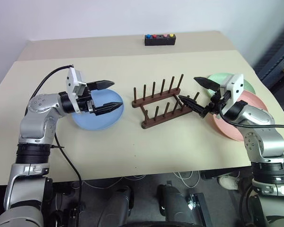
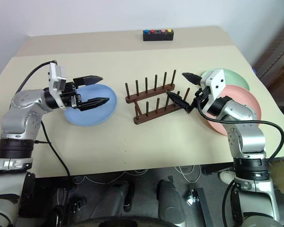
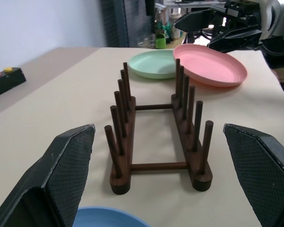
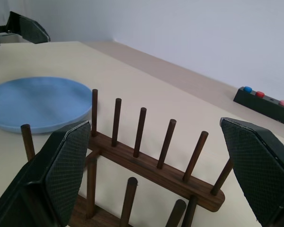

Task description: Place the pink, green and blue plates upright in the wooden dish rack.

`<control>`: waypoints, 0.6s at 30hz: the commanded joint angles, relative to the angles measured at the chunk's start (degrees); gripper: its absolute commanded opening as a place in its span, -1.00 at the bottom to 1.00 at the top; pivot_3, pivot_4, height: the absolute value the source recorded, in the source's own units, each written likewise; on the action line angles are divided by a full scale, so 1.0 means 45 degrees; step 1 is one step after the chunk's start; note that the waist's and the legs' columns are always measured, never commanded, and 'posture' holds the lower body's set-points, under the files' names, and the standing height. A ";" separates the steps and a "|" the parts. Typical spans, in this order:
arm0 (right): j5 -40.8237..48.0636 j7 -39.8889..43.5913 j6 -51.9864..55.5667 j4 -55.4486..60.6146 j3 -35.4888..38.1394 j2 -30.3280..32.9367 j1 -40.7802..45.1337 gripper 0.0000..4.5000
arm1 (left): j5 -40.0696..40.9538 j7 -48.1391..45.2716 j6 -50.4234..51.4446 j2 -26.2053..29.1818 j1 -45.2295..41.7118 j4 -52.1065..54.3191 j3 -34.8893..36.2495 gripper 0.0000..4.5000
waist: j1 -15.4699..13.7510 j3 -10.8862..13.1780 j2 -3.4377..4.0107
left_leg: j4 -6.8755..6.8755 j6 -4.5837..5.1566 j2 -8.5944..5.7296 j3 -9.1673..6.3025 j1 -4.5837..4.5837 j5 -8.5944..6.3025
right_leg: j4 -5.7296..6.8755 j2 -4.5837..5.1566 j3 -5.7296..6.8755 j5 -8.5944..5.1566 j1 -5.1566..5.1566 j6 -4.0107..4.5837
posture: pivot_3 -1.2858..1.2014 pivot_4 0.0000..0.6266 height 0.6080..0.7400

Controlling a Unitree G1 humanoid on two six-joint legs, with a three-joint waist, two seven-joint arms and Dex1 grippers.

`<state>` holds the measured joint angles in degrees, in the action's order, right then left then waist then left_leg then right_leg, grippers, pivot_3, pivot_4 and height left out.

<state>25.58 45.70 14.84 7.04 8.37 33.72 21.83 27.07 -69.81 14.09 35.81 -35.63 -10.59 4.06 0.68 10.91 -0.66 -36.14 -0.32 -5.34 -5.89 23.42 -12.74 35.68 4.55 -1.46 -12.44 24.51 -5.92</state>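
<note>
I've got both tools, left tool [image 1: 105, 96] and right tool [image 1: 193, 92], spread apart and empty, flanking the wooden dish rack [image 1: 160, 101], each poised nearest its own plates.

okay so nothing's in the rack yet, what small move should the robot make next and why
Probably lower the open left gripper onto the near rim of the blue plate. All three plates lie flat, the rack stands empty, and this gripper already hovers over the blue one, empty.

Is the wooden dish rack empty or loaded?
Empty: the wooden dish rack has bare pegs; all three plates lie flat on the table.
</note>
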 commanded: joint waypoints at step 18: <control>0.2274 -0.1310 0.2791 0.2772 0.1951 0.0614 -0.1273 0.99 | -0.0950 -0.1021 -0.2272 -0.1917 -0.3055 -0.4092 -0.0548 1.00 | 0.0031 0.0001 -0.0003 | -0.0002 0.0003 -0.0003 0.0000 0.0001 0.0001 | 0.0011 0.0001 0.0001 0.0000 0.0001 -0.0002 | 0.03 -0.52 1.00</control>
<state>35.01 40.11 27.29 17.06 16.18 35.75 15.96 22.91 -74.70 4.63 26.72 -48.05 -29.40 0.71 0.82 10.92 -0.68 -36.14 -0.31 -5.34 -5.89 23.43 -12.74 35.74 4.55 -1.45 -12.44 24.52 -5.93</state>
